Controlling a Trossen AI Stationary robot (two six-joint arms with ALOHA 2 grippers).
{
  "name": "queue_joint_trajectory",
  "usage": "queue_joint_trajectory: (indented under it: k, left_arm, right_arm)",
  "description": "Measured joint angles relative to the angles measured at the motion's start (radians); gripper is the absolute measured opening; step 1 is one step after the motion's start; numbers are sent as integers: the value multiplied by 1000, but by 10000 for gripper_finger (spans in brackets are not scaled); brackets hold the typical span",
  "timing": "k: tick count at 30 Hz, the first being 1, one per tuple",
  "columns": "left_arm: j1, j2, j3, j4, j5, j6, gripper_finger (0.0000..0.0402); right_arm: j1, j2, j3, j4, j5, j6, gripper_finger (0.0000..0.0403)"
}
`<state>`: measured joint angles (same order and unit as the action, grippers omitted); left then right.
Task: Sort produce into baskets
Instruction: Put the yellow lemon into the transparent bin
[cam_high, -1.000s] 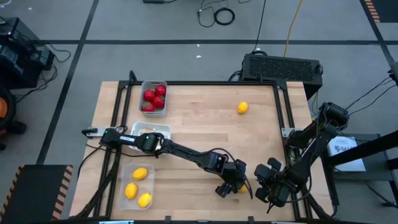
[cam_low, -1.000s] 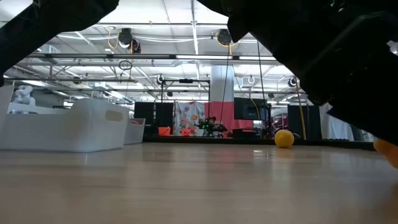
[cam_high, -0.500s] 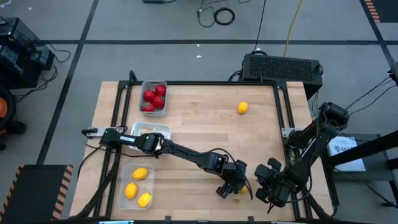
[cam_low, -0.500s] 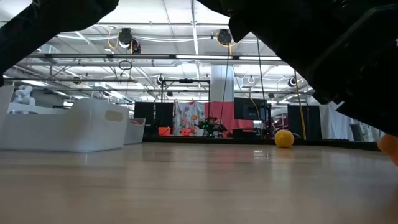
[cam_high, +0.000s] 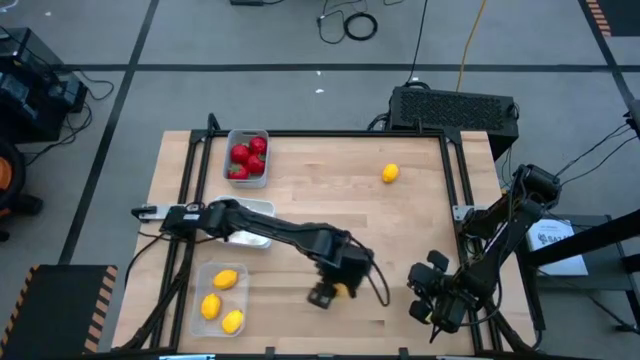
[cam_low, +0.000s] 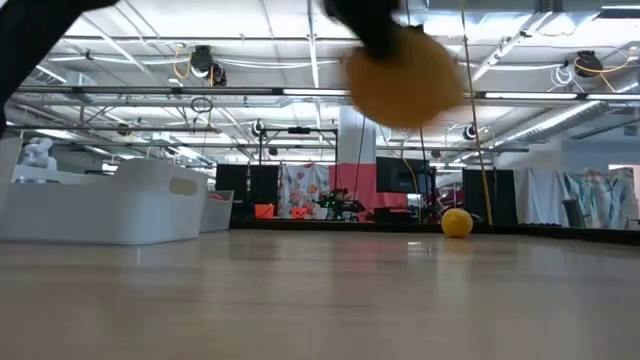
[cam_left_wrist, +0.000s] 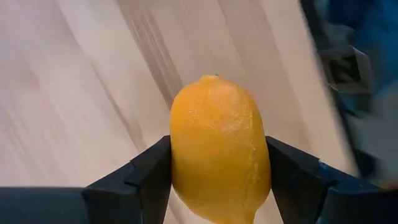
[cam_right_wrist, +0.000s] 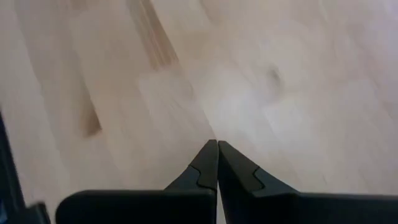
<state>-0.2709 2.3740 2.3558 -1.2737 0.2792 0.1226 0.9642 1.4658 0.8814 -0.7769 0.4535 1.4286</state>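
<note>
Lemon (cam_left_wrist: 219, 149) clamped between left claw (cam_high: 333, 291) fingers, above the table (cam_high: 420, 230), right claw (cam_right_wrist: 217, 163) clenched, idle.

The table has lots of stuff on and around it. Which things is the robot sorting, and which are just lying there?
Part of the job: held lemon in left gripper; loose lemon; red fruits; basket of lemons; white basket.

Just lying about: black box; floor cables; idle right gripper.
</note>
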Motion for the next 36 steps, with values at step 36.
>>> queue_joint_trajectory:
  k: [36]
  left_arm:
    - [-567,-860,-872,-227,-397,-1528,228]
  right_arm:
    - [-47,0,0,114,311,-422,0]
